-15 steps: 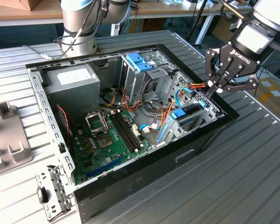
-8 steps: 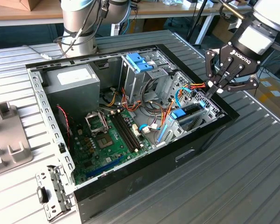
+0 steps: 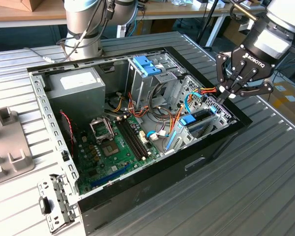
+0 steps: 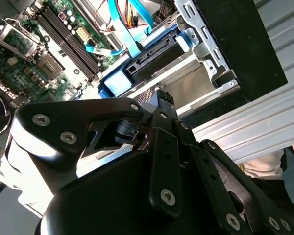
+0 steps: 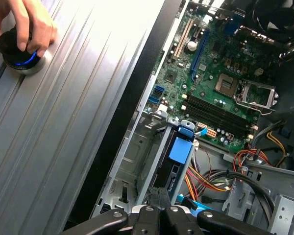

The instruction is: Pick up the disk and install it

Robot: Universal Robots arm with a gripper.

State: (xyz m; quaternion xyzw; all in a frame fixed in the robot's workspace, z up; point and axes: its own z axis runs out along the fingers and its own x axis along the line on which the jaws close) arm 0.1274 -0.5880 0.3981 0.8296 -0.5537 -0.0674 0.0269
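Note:
The disk is a dark drive in a blue carrier. It sits on edge in the metal drive cage at the exterior view's right end of the open computer case. Both wrist views show the disk in the cage, with its blue end tab towards the motherboard. My gripper hangs just above the cage's outer end. Its fingertips are pressed together with nothing between them, a little apart from the disk. In the second wrist view the gripper covers the nearer part of the cage.
A grey power-supply box, the green motherboard and a light-blue latch block fill the case. Orange and blue cables run beside the cage. A person's hand rests on a black knob on the ribbed table. A loose metal bracket lies outside the case.

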